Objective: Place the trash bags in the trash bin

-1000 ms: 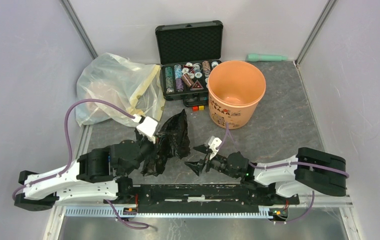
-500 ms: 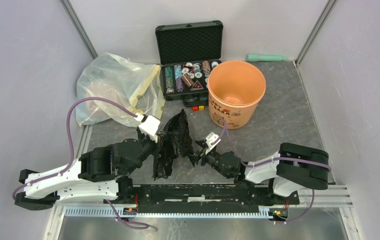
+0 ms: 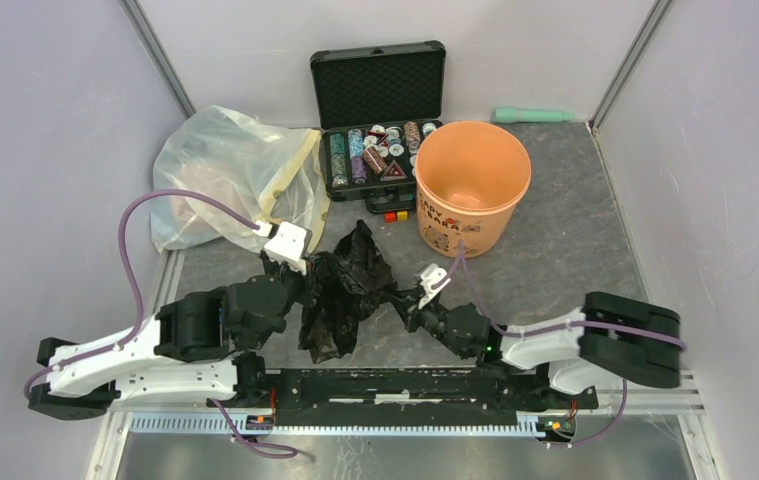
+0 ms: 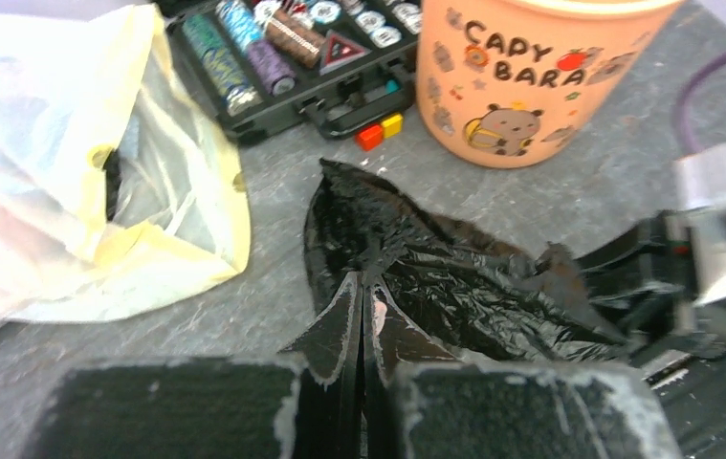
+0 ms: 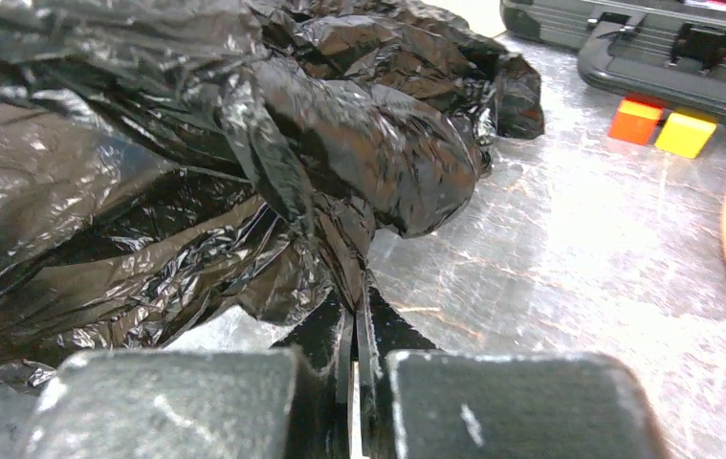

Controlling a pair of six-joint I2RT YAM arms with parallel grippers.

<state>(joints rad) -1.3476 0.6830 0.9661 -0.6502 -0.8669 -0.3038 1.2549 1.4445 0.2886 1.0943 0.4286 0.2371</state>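
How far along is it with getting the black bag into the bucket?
Done: the left gripper and right gripper each pinch a side of the bag. In hand: it stretches between them, short of the bucket. Left: carry it over and drop it in.

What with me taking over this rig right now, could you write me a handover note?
Left gripper: shut on the black trash bag, at its left edge.
Right gripper: shut on the bag's right edge.
Bag: crumpled, stretched between both grippers, on the near side of the orange bucket, outside it.
Bucket: upright beside the poker chip case, nothing visible inside.
Done: both grips taken.
Left: lift the bag, carry it over the bucket's mouth, release.
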